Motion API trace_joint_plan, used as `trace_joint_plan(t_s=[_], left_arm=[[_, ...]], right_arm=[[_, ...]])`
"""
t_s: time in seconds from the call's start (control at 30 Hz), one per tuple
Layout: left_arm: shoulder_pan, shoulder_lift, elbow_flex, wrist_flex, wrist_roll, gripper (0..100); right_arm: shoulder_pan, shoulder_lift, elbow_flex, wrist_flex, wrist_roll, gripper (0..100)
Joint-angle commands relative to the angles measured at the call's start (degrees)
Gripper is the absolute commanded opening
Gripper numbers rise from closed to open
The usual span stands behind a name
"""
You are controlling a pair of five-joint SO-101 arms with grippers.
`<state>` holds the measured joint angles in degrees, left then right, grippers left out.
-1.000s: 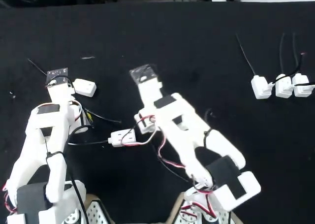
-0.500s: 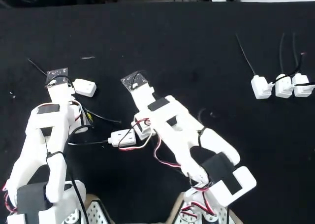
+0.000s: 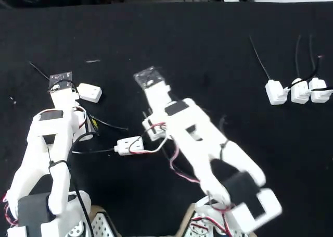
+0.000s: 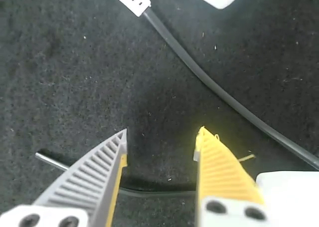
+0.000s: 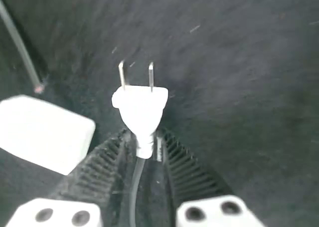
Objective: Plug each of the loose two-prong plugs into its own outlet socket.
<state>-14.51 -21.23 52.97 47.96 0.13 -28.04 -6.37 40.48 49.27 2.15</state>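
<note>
My right gripper (image 5: 144,137) is shut on the neck of a white two-prong plug (image 5: 141,105), whose prongs point away over the black mat. In the high view this gripper (image 3: 151,78) is held over the middle of the table. A white socket block (image 3: 89,92) lies at the left, right beside my left gripper (image 3: 60,83). The left gripper (image 4: 162,137) stands open just above the mat with nothing between its fingers; a black cable (image 4: 219,95) runs past its tips. Another white block on a cable (image 3: 129,145) lies between the two arms.
Three white blocks with black cables (image 3: 299,90) sit in a row at the far right. A white block (image 5: 45,132) lies close beside the right gripper. Red and white arm wires (image 3: 166,143) hang under the right arm. The mat's far edge is bare.
The right arm swung its gripper left and nearer half a second ago, then back right and farther away. The left arm has kept still.
</note>
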Motion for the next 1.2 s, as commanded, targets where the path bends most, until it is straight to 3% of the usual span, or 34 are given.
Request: trace_joint_plan(t_s=[0.0,0.2,0.4,0.53,0.73,1.03,1.17], left_arm=[[-0.3,-1.7,-0.4,-0.4,0.7,22],[-0.2,-1.7,-0.4,-0.4,0.7,22],[-0.2,-1.7,-0.4,-0.4,0.7,22],[-0.4,-1.7,-0.4,-0.4,0.7,22],[-0.1,-1.7,-0.4,-0.4,0.7,22],[-0.1,-1.7,-0.4,-0.4,0.7,22],[-0.1,-1.7,-0.4,-0.4,0.7,22]], right_arm=[[2.0,-9.0,3.4,-2.6,5.3,1.1],[8.3,-8.0,3.8,-5.0,19.2,1.1],[6.4,3.6,2.9,-14.4,19.5,1.1],[6.3,7.1,-3.1,-8.1,19.4,2.1],[4.6,8.5,-3.8,-6.2,19.1,14.9],[4.4,9.0,-4.8,-7.1,18.8,13.4],[4.7,9.1,-5.1,-7.1,15.4,13.4]])
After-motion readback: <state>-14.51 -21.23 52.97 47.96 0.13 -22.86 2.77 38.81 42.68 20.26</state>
